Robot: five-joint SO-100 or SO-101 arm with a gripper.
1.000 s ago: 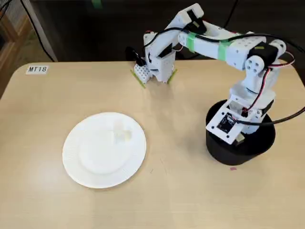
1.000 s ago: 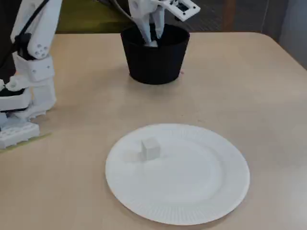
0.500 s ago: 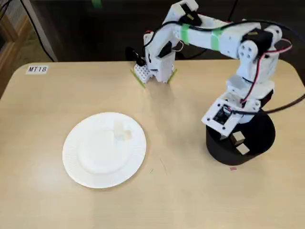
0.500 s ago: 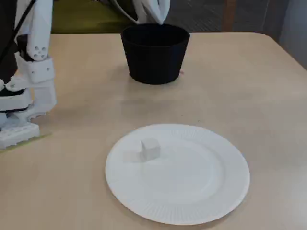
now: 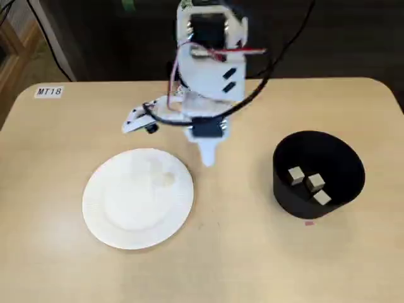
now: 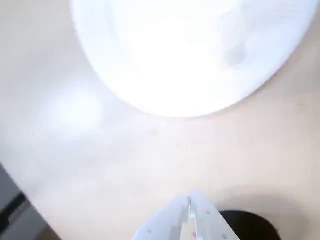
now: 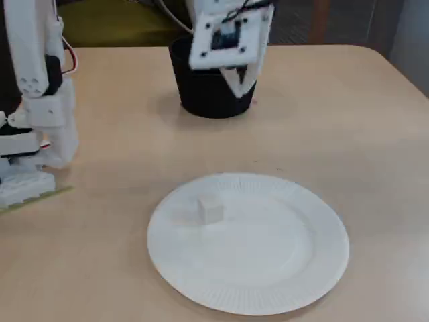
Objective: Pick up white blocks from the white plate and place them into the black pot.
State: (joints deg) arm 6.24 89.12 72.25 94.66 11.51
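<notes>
Black pot (image 5: 297, 189): 3 white blocks (image 5: 315, 182); plate (image 7: 281, 268): 1 block (image 7: 210, 208) (gripper (image 6: 189, 198) closed, empty).

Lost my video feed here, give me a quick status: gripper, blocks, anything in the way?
Gripper shut, empty, above the table between white plate and black pot. Three white blocks in pot, one block left on plate. Path to plate clear.

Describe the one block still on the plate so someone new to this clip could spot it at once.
Start at the round white plate with the ribbed rim, lying on the tan table in front of the black pot. On the plate's left part in this fixed view sits a single small off-white block. It sits alone on the plate, while the other blocks lie inside the pot.
</notes>
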